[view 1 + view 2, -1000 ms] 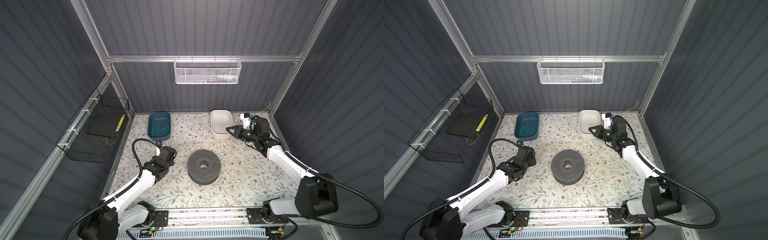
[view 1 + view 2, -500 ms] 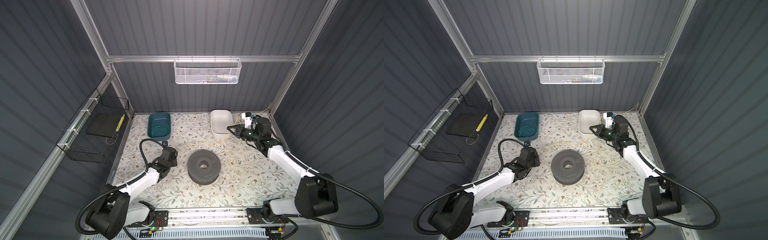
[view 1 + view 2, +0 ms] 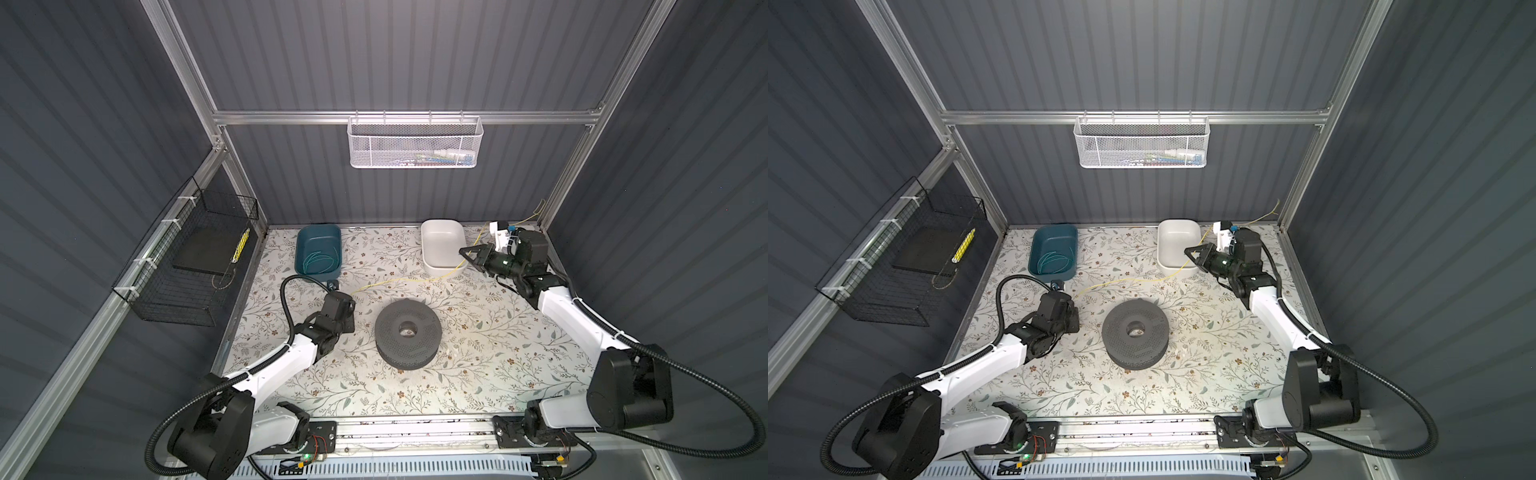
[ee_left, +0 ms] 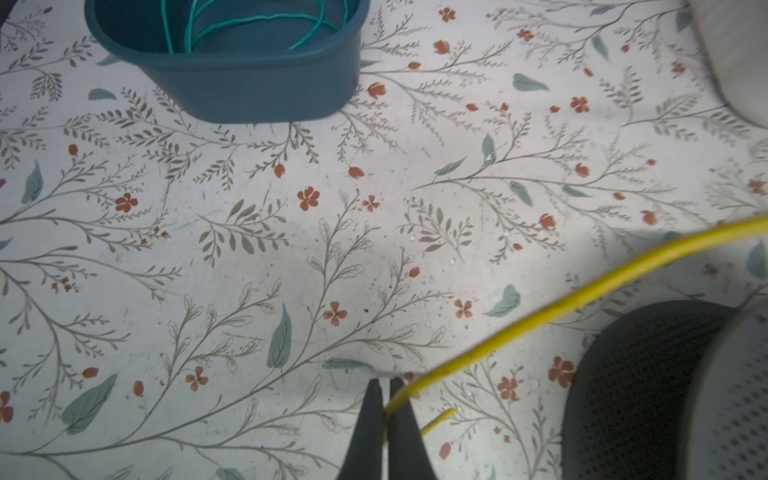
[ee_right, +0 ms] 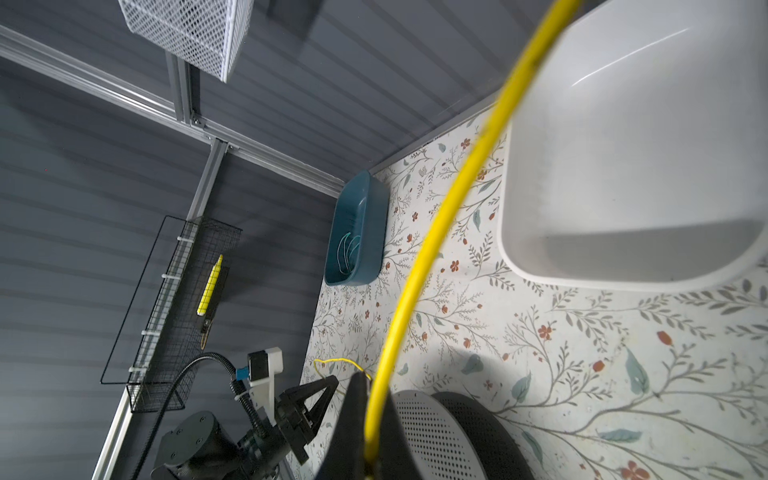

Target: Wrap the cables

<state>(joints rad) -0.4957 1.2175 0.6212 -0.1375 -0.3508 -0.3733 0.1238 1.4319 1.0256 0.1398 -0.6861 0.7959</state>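
The cable (image 3: pixel 409 280) is a thin yellow wire lying across the floral table from left of centre to the white bin. My left gripper (image 4: pixel 386 380) is shut on it close to its loose end; in both top views this gripper (image 3: pixel 351 300) sits left of the grey perforated spool (image 3: pixel 407 334). My right gripper (image 5: pixel 370 382) is shut on the cable (image 5: pixel 436 241) farther along, held in the air beside the white bin (image 3: pixel 442 266). Past it the cable runs toward the back right corner post. The spool (image 4: pixel 665 386) lies flat between the arms with no cable on it.
A teal bin (image 3: pixel 318 227) holding a coiled teal wire (image 3: pixel 318 262) stands at the back left. A white mesh basket (image 3: pixel 415 143) hangs on the back wall. On the left wall is a black wire basket (image 3: pixel 187 257).
My left gripper has moved toward the cable's loose end, dropped lower and closed on it. The right gripper has hardly moved and stays shut on the cable.
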